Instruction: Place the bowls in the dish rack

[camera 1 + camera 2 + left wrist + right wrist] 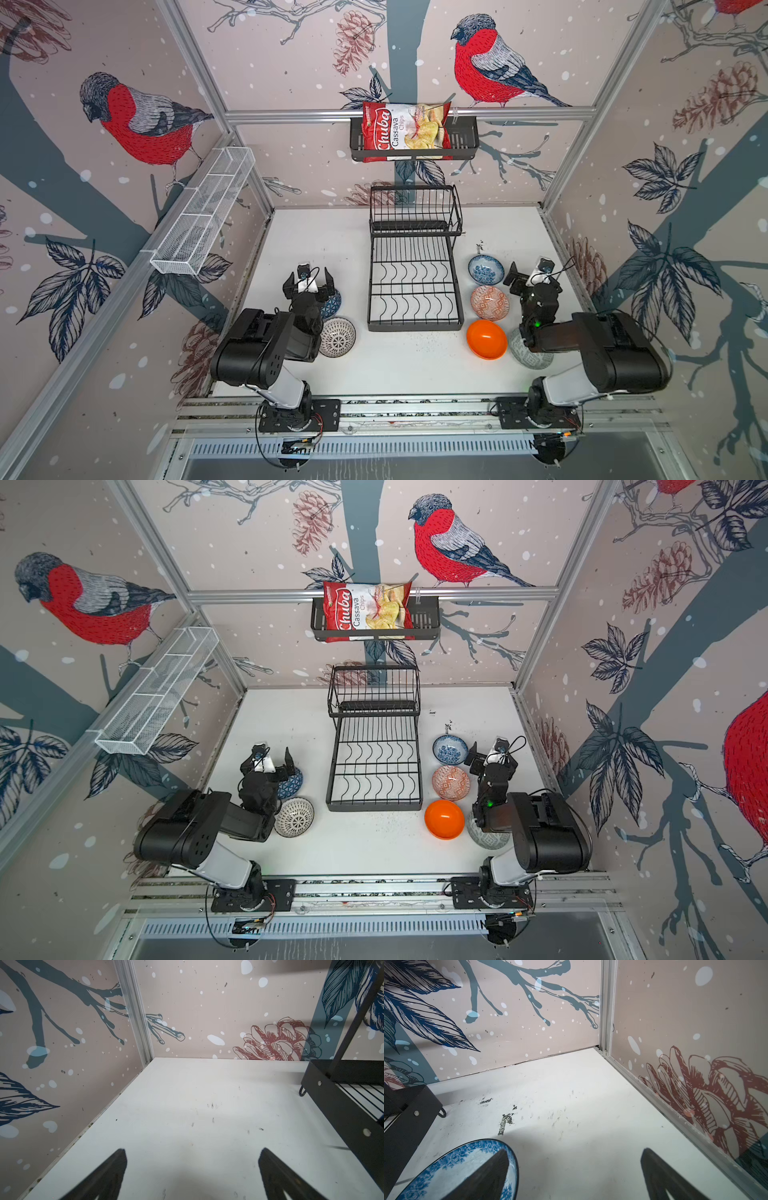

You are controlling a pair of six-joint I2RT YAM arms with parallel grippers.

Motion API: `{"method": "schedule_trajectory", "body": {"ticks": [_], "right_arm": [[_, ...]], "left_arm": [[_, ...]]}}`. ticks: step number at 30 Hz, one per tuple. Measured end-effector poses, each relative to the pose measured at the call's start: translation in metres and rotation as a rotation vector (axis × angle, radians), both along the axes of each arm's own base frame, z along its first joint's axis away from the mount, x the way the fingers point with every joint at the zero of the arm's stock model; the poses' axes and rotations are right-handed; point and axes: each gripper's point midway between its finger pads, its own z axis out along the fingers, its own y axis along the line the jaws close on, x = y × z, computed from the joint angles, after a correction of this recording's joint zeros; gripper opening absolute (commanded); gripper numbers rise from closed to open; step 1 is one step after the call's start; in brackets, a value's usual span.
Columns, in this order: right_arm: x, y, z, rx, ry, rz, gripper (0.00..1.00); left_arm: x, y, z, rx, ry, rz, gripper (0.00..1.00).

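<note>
Right gripper (575, 1167) is hovering spread, empty, by the blue-white floral bowl (438, 1169); shallow pinching is risking its glossy rim slipping.

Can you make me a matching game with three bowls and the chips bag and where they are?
1 plain orange bowl
2 blue flower bowl
3 black-and-white bowl
4 chips bag

A left of the dish rack
B in the black wall basket
C right of the rack, farthest back
D right of the rack, by its front corner

Pairs: 1-D, 2-C, 3-A, 4-B
</note>
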Motion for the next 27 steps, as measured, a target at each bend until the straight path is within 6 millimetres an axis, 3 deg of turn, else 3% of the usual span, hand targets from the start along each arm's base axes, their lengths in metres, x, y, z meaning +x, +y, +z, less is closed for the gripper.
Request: {"method": "schedule_trajectory", "body": {"ticks": [15,20,27], "right_arm": [[0.0,-0.001,0.0,0.0,0.0,-0.002,1.0],[0.0,-0.001,0.0,0.0,0.0,-0.002,1.0],[0.0,0.0,0.001,0.0,-0.002,0.002,1.0]], "left_arm": [[0.006,0.003,0.006,-0.005,-0.013,0.0,0.99],[0.011,0.013,0.005,-0.033,-0.001,0.009,0.99],[0.012,0.008,0.001,-0.043,0.012,-0.027,0.99]]}}
